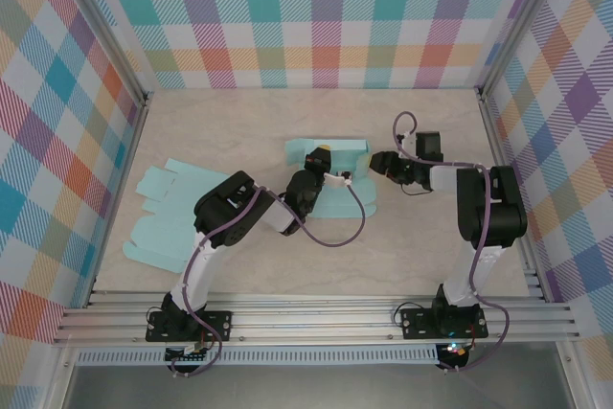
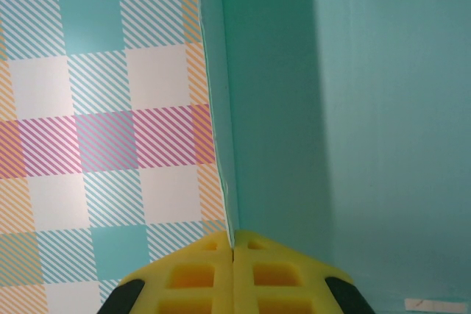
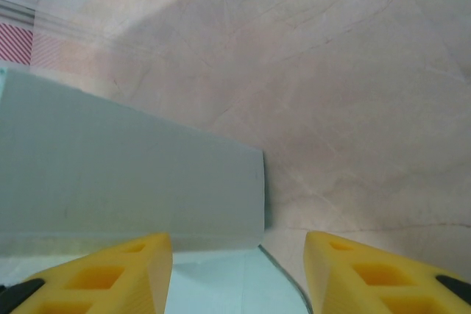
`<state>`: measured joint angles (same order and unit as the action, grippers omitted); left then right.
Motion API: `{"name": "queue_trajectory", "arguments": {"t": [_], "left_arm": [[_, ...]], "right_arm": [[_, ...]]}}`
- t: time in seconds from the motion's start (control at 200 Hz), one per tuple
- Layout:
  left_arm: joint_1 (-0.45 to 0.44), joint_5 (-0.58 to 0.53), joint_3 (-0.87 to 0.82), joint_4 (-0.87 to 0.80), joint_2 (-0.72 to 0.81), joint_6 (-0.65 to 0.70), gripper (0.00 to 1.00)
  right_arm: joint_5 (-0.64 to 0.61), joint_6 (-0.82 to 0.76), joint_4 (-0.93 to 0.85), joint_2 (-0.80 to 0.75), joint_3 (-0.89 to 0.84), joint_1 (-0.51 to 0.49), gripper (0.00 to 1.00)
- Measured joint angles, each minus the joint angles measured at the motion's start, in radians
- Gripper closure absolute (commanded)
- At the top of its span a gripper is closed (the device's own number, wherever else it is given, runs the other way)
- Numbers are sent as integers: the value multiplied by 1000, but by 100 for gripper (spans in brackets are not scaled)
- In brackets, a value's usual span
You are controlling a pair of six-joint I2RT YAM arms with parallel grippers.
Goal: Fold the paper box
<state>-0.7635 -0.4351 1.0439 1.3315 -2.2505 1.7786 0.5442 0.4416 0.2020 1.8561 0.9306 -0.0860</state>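
The teal paper box (image 1: 337, 179) lies part-folded in the middle of the table. My left gripper (image 1: 321, 160) is shut on the thin edge of an upright panel of it. In the left wrist view the yellow pads (image 2: 265, 277) pinch that edge, and the teal panel (image 2: 338, 108) fills the right side. My right gripper (image 1: 380, 162) hovers at the box's right end, open. In the right wrist view its fingers (image 3: 110, 277) straddle the corner of a raised flap (image 3: 132, 174) without touching it, above a flat teal panel (image 3: 228, 288).
A second flat teal cardboard sheet (image 1: 168, 215) lies at the left of the table. Plaid walls (image 1: 316, 16) close in the back and both sides. Bare beige table surface (image 1: 431, 256) lies at the right and front.
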Motion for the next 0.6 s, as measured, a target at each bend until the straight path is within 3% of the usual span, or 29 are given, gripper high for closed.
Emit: {"name": "queue_trajectory", "arguments": {"t": [0.6], "left_arm": [[0, 7, 0, 0, 0, 3, 100]], "right_arm": [[-66, -45, 22, -27, -23, -69, 47]]}}
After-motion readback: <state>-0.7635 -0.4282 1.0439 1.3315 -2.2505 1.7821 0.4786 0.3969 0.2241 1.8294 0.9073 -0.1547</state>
